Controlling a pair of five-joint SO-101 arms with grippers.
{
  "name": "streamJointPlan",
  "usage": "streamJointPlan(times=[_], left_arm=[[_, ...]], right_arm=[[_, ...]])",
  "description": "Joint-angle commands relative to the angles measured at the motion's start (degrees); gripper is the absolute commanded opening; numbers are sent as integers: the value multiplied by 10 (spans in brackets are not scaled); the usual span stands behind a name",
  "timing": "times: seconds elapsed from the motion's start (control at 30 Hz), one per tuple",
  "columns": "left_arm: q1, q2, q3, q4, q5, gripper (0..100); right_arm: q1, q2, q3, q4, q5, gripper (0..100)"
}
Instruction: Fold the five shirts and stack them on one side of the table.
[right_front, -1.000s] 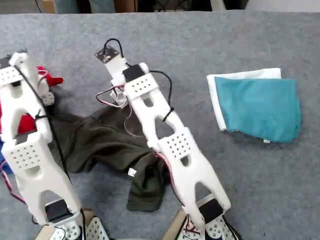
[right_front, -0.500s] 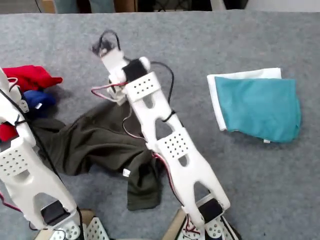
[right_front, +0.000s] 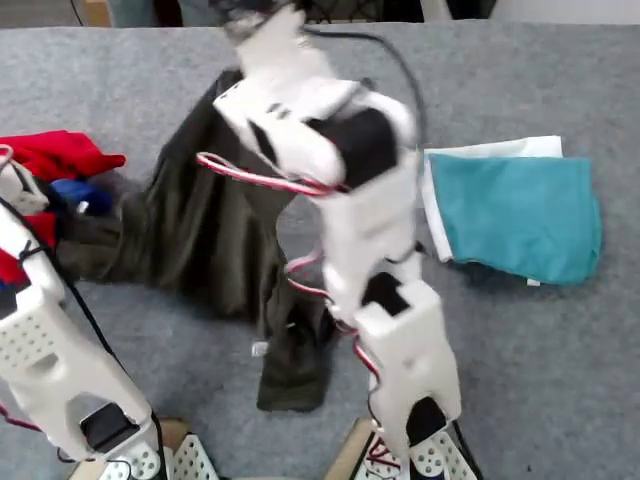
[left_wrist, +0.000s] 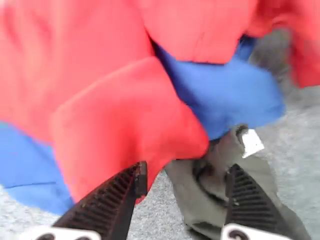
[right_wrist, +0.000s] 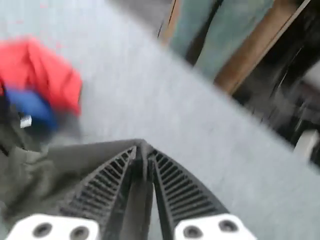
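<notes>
Plainly, the risk sat with the crumpled dark olive cotton shirt (right_front: 210, 240), which lay well apart from the folded teal shirt (right_front: 520, 215), on the arms' left of it. Its nearest hem trailed on the table. At the far side the right gripper (right_wrist: 143, 155), jaws pinched tight on an upper edge, held the cloth high. With only one edge gripped, the shirt hung bunched and twisted. I judged it could drop back in a heap rather than spread flat, or slip out of that narrow pinch altogether.

Farther from the teal shirt, the left gripper (left_wrist: 187, 175) stood with jaws apart over the loose red shirt (left_wrist: 125, 115) and the blue shirt (left_wrist: 235, 95), with olive cloth and a red edge between its jaws. Closing there might catch red fabric too and drag the pile along.

The teal shirt rested on a folded white shirt (right_front: 480, 150), and a swinging sleeve could disturb that stack. The table (right_front: 520, 380) was covered in grey felt-like cloth. Beyond its far edge stood wooden furniture pieces (right_wrist: 250, 47).
</notes>
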Motion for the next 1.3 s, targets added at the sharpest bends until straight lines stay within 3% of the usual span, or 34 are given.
streamJointPlan(times=[0.0, 0.13, 0.3, 0.43, 0.67, 0.97, 1.1, 1.27], left_arm=[[13, -111, -26, 11, -17, 274], [60, -223, 30, 11, -100, 275], [133, -372, 120, 11, -145, 275], [254, -449, 218, 9, -165, 272], [463, -461, 383, -9, -165, 271], [669, -455, 430, 0, -161, 271], [724, -454, 488, -73, -61, 271], [740, -453, 572, -202, 60, 272]], right_arm=[[44, -92, -24, -33, 4, 13], [113, -108, -7, -69, 39, 13], [166, -108, 115, -95, 68, 13], [202, -99, 261, -170, 105, 13], [295, -56, 411, -275, 110, 13], [373, 0, 422, -249, 110, 14], [386, -2, 425, -188, 110, 14], [414, 20, 422, -183, 108, 15]])
